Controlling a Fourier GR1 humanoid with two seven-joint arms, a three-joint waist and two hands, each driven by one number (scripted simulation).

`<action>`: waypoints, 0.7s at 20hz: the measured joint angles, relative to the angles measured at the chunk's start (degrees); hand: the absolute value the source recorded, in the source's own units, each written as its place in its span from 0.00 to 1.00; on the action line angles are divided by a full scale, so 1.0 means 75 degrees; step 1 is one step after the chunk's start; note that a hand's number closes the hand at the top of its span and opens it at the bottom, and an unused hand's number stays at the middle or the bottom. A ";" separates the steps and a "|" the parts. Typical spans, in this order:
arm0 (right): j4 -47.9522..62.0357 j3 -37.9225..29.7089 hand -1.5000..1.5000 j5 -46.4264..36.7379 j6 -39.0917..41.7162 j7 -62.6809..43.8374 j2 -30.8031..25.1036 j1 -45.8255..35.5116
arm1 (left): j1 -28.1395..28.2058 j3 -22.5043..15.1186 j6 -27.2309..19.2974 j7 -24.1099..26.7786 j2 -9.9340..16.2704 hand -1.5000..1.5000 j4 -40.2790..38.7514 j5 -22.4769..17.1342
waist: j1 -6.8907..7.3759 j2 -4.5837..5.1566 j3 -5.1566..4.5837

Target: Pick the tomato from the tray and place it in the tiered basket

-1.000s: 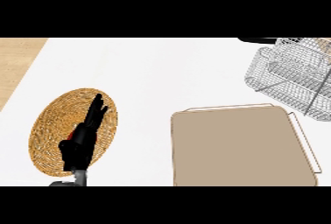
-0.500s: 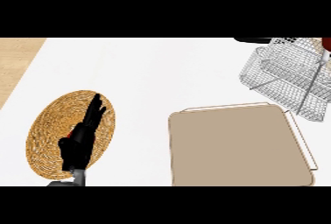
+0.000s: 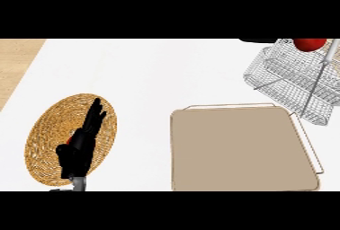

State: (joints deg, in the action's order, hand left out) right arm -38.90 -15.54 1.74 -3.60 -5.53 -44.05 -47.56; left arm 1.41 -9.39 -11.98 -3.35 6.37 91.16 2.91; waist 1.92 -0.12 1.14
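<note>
Where the tomato (image 3: 309,44) sat: above the wire basket (image 3: 292,78), well clear of the tray (image 3: 242,152).
Left hand (image 3: 81,143): fingers straight, resting over the woven mat (image 3: 46,134).
Right hand (image 3: 256,40): out of view; grip untellable.
Best move, I judged: lower it into the tier before letting go.

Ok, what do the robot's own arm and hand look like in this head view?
Only the left hand shows clearly: matte black, slim, with long tapering fingers and a thumb. A short grey stub of forearm joins it at the lower edge. No cables are visible, only a small red patch on the hand.
</note>
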 measured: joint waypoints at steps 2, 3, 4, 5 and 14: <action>0.0106 -0.0311 0.00 0.0104 -0.0336 0.0195 -0.0118 -0.0035 | -0.0013 0.0023 -0.0034 0.0043 -0.0010 0.50 -0.0051 0.0032 | -0.0060 -0.0006 -0.0004; 0.0155 -0.0435 0.00 0.0110 -0.0520 0.0189 -0.0249 -0.0091 | 0.0049 0.0000 -0.0047 0.0119 -0.0052 0.50 -0.0044 0.0030 | -0.0069 -0.0012 -0.0003; 0.0231 -0.0566 0.00 0.0108 -0.0692 0.0233 -0.0404 -0.0075 | 0.0089 -0.0003 -0.0026 0.0115 -0.0045 0.50 -0.0007 0.0014 | -0.0085 -0.0015 -0.0009; 0.0331 -0.0685 0.00 0.0110 -0.0817 0.0203 -0.0577 -0.0094 | 0.0097 -0.0008 -0.0060 0.0109 -0.0066 0.50 -0.0003 0.0036 | -0.0098 -0.0014 -0.0012; 0.1252 -0.2099 0.00 0.0869 -0.0117 0.0382 -0.2342 0.0890 | 0.0325 0.0173 -0.0131 0.0045 -0.0007 0.50 0.0176 -0.0027 | -0.0377 -0.0061 -0.0030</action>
State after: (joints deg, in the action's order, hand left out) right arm -29.51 -31.28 8.26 -4.47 -2.66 -61.61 -40.88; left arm 3.85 -8.09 -12.96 -3.02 6.31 92.49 2.71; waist -0.91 -0.58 0.92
